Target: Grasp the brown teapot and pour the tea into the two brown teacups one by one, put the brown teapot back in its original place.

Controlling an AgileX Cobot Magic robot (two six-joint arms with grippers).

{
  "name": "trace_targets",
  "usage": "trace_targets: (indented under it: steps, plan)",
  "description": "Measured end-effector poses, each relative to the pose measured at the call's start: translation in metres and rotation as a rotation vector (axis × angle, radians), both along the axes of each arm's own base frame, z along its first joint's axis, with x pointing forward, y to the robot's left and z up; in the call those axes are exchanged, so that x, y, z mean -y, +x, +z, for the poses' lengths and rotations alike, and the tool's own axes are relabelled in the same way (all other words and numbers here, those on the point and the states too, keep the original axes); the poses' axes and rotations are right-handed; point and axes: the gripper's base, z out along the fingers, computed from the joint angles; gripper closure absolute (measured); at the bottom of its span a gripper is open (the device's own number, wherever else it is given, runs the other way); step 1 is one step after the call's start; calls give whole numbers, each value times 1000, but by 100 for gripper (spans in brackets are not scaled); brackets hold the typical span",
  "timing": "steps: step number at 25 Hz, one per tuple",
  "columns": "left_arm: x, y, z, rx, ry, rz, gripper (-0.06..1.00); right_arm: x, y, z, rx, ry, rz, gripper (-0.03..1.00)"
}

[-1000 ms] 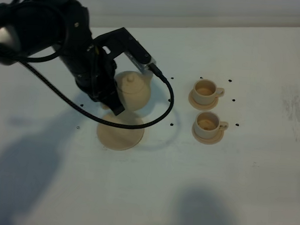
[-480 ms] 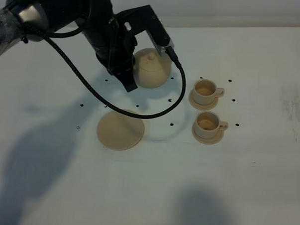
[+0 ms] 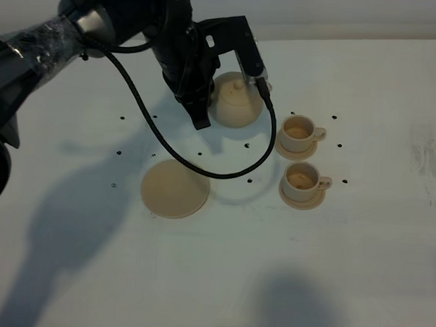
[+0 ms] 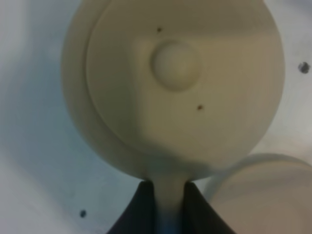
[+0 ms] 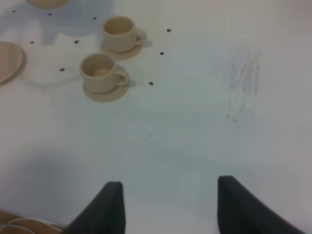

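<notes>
My left gripper [image 4: 169,191] pinches the handle of the brown teapot [image 3: 237,106], holding it in the air just beside the farther teacup [image 3: 299,130], apart from the large saucer [image 3: 175,193]. My right gripper [image 5: 169,192] stands wide, empty.

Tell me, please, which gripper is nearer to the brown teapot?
Left. The left gripper is shut on the brown teapot; the right gripper hangs open over the table, far off, past the two teacups.
</notes>
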Motion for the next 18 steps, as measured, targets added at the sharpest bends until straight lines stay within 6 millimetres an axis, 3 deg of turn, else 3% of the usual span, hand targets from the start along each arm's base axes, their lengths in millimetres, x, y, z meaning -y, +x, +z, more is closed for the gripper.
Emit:
trace_targets:
  steps: [18]
  plan:
    - [8, 8, 3, 128, -3, -32, 86, 0, 0, 0, 0, 0, 0, 53]
